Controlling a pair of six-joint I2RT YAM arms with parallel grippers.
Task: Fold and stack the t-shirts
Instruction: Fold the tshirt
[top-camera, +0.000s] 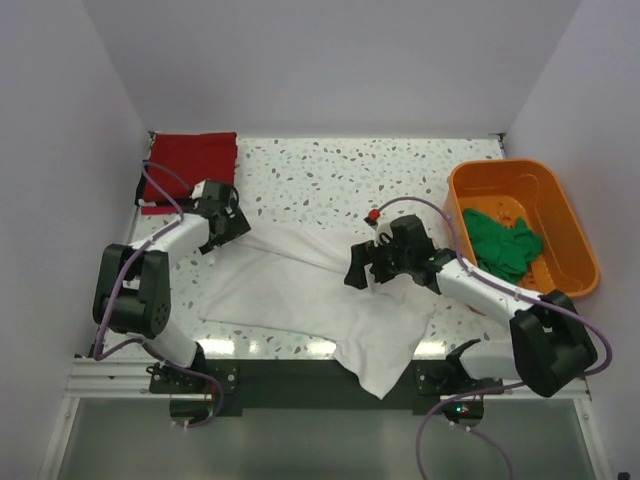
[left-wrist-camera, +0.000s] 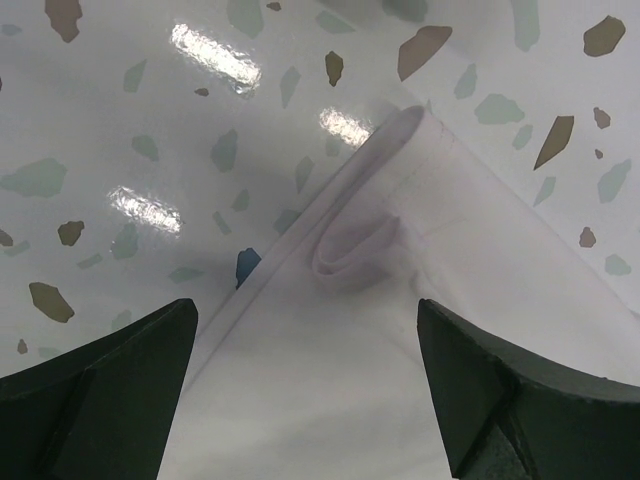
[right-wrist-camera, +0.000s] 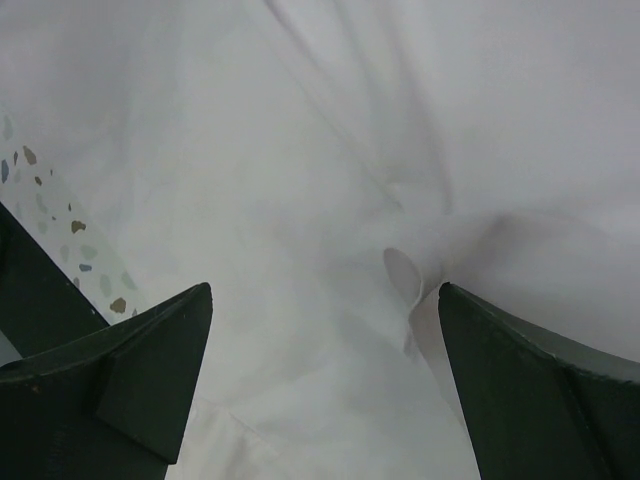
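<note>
A white t-shirt lies spread and creased across the middle of the table, one part hanging over the near edge. My left gripper is open over its far left corner; the left wrist view shows a rolled hem between the jaws. My right gripper is open over the shirt's right part, above a small fold. A red t-shirt lies folded at the far left corner. A bright green t-shirt is bunched in the orange tub. The thin dark shirt shows under the red one.
The orange tub stands at the right edge of the speckled table. White walls close the back and both sides. A small red object sits on the right arm's cable near the shirt.
</note>
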